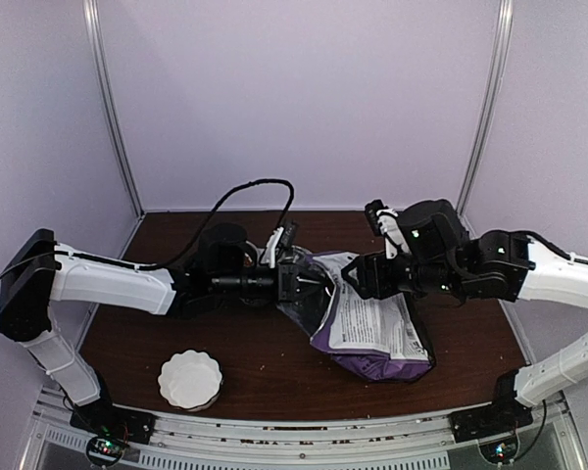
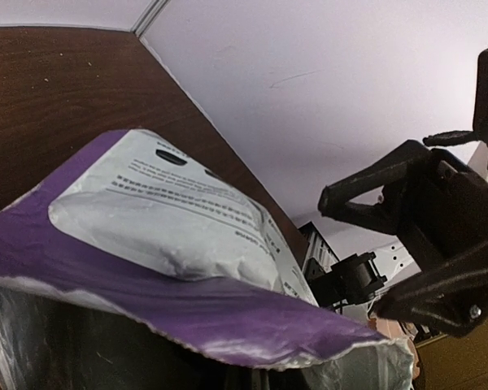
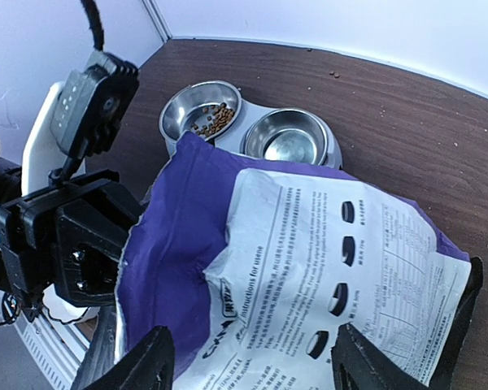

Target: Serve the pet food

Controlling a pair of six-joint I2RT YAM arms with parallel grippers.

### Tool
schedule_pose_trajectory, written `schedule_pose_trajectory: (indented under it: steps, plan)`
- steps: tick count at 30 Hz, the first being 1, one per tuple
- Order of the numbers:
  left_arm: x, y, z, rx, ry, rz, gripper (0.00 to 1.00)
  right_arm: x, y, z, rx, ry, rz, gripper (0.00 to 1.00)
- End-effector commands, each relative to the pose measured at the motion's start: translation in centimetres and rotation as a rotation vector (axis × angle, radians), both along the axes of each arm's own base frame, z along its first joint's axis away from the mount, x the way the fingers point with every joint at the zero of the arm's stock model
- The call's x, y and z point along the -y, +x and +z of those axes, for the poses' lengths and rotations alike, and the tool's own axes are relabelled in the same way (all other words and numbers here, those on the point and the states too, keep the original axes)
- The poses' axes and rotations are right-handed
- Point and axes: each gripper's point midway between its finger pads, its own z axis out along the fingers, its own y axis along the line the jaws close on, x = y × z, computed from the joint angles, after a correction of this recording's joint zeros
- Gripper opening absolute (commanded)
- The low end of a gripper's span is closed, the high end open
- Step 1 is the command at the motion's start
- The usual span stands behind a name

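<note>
- Right wrist view: the pet food (image 3: 211,120) lies as a small heap in the left cup of a double metal bowl (image 3: 172,114), just behind the top edge of the bag (image 3: 309,268).
- The right gripper (image 3: 252,329) hangs over the printed face of the bag, its fingers wide apart and holding nothing, well apart from the pet food.
- The left gripper (image 1: 307,284) is closed on the open edge of the bag, near the bowl.

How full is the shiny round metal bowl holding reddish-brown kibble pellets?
Nearly empty: the metal bowl shows a small patch of kibble, bare metal around.
</note>
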Motion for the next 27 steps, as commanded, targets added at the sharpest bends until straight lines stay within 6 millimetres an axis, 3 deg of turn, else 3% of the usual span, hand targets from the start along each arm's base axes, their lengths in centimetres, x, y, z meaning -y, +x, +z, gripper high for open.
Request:
schedule_pose_trajectory:
  steps: [1, 11, 18, 22, 27]
  plan:
    - [0.3, -0.8, 7.3, 0.145, -0.169, -0.042, 0.0, -1.7, 0.0, 1.0, 0.053, -0.024, 0.004, 0.68]
    - [0.3, -0.7, 7.2, 0.148, -0.157, -0.037, 0.0, -5.6, -1.7, 2.6, 0.061, 0.065, 0.082, 0.69]
    - [0.1, -0.7, 7.4, 0.154, -0.158, -0.031, 0.0, -6.0, -1.6, 0.3, 0.042, -0.02, 0.071, 0.64]
    - [-0.1, -0.8, 7.7, 0.162, -0.163, -0.028, 0.0, -5.3, -1.1, -1.0, 0.039, -0.068, 0.027, 0.55]
    - [-0.3, -0.8, 8.0, 0.168, -0.164, -0.023, 0.0, -4.2, -0.4, -1.9, 0.039, -0.147, -0.034, 0.29]
